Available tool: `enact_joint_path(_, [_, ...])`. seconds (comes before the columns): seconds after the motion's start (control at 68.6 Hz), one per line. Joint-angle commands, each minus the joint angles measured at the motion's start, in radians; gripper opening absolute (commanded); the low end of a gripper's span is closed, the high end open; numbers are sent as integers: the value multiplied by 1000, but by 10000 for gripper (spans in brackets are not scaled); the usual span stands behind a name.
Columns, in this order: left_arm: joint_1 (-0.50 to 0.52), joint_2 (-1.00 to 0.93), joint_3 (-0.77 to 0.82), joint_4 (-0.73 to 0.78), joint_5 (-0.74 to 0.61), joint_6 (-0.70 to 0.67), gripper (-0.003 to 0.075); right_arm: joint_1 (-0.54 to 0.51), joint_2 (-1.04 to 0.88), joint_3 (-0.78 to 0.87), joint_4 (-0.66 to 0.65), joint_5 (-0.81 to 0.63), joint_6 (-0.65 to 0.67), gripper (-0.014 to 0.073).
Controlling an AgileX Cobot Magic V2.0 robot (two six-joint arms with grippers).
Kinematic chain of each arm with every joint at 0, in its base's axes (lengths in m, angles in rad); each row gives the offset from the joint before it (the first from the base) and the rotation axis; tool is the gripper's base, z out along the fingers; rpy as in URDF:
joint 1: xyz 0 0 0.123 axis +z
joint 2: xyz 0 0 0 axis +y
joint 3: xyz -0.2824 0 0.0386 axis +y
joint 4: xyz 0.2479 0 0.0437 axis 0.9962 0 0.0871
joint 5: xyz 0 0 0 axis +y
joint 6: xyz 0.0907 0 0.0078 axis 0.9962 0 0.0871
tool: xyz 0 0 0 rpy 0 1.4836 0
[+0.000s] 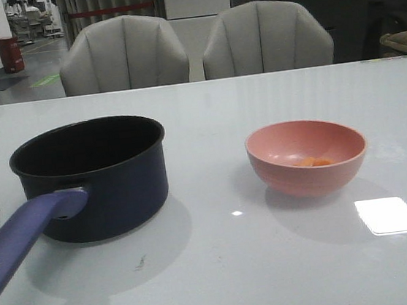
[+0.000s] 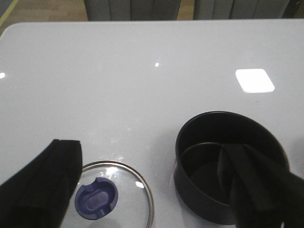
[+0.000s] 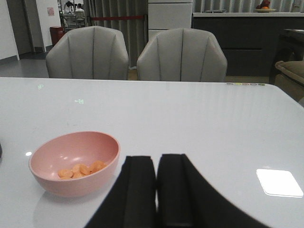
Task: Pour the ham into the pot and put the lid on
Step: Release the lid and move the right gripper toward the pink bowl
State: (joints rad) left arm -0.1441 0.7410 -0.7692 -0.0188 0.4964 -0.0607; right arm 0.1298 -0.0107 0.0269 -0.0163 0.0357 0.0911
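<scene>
The pot (image 1: 92, 176) stands upright on the white tabletop (image 1: 224, 268) toward its left edge, its long handle (image 1: 21, 232) reaching toward the near left corner. The lid (image 2: 111, 197) lies flat on the tabletop just beside the pot, by the left edge, knob (image 2: 96, 201) up. The pink bowl (image 1: 307, 157) sits to the right of the pot, well apart from it, with the ham (image 3: 80, 169) lying in its bottom.

The left tool (image 2: 156, 190) hangs back on the near side of the lid and pot with its fingers (image 2: 42, 185) spread wide, holding nothing. The right tool (image 3: 156, 190) hovers back from the bowl on its near side, not touching it, its fingers (image 3: 135, 190) pressed almost together and empty.
</scene>
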Motion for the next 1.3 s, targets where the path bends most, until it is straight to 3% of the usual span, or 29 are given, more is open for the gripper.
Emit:
enact_joint_path(0.0, [-37, -119, 41, -18, -110, 0, 617, -1, -20, -6, -10, -84, -3, 178])
enact_joint_path(0.189, [-105, -341, 183, -18, -148, 0, 617, -1, -20, -6, -10, -84, -3, 178])
enact_joint_path(0.437, [-118, -546, 337, -18, -143, 0, 617, -1, -20, -6, -10, -84, -3, 178])
enact_joint_path(0.685, [-118, -591, 397, -22, -151, 0, 617, -1, -20, -6, -10, -96, -3, 178])
enact_joint_path(0.831, [-118, -591, 397, -22, -144, 0, 617, -1, -19, -19, -11, -197, -15, 178])
enact_joint_path(1.122, [-118, -591, 397, -33, -146, 0, 617, -1, 201, -322, -10, 175, -15, 178])
enact_joint_path(1.283, [-118, -591, 397, -33, -153, 0, 617, -1, 293, -338, -10, 209, -14, 178])
